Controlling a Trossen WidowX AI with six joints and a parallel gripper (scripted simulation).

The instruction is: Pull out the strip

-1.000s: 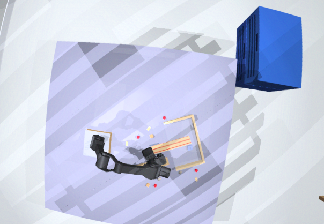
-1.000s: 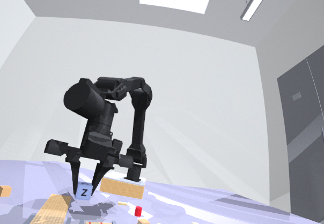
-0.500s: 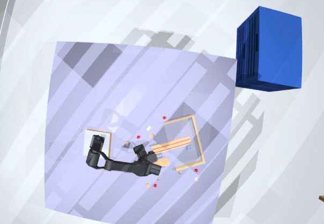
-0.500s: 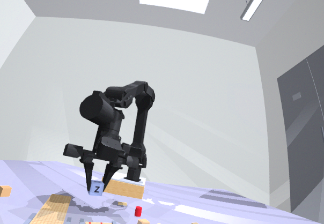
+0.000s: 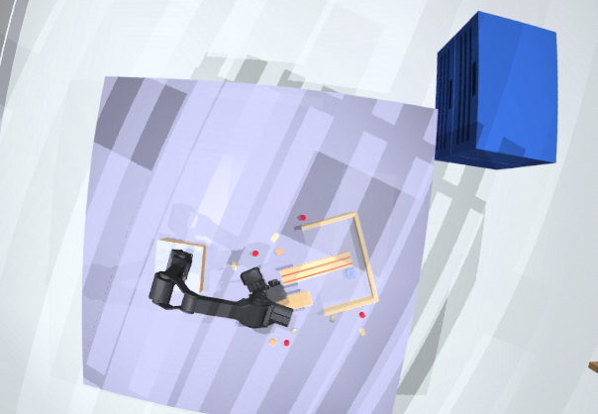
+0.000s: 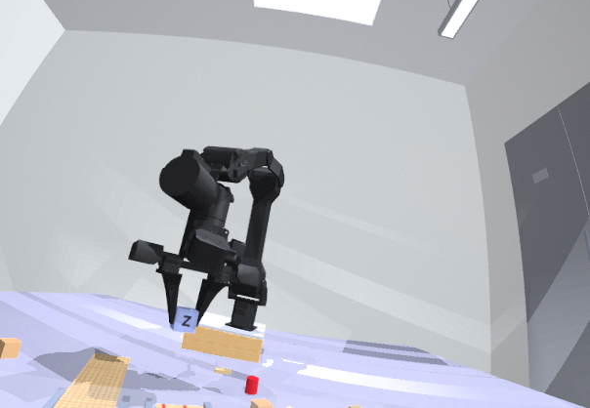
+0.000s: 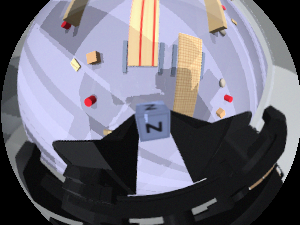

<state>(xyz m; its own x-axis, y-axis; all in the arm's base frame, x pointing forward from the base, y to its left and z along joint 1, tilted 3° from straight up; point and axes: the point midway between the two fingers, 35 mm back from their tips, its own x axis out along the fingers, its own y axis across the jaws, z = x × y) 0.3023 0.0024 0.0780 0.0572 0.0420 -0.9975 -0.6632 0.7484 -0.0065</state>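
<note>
blue cabinet (image 5: 515, 88): beside lilac table (image 5: 198, 202) (image 6: 342, 370) | red cylinders: scattered | ceiling light (image 6: 469, 1): lit

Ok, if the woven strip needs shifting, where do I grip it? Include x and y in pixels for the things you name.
After freeing the labelled cube (image 6: 186, 320) (image 7: 154, 126), I'd pinch the woven strip's (image 5: 301, 299) (image 6: 96, 380) (image 7: 188, 74) arm-side end from above, across both long edges: it lies flat and narrow, and that end projects past the blue-grey guides (image 5: 293, 286) (image 6: 60, 397) (image 7: 174, 61).

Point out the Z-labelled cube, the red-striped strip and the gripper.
Z-labelled cube (image 6: 186, 320) (image 7: 153, 125): exterior, wrist; lettered face.
Red-striped strip (image 5: 317, 267) (image 7: 147, 34): top, wrist; upper surface.
Gripper (image 6: 186, 317) (image 7: 150, 115): exterior, wrist; between fingertips.
</note>
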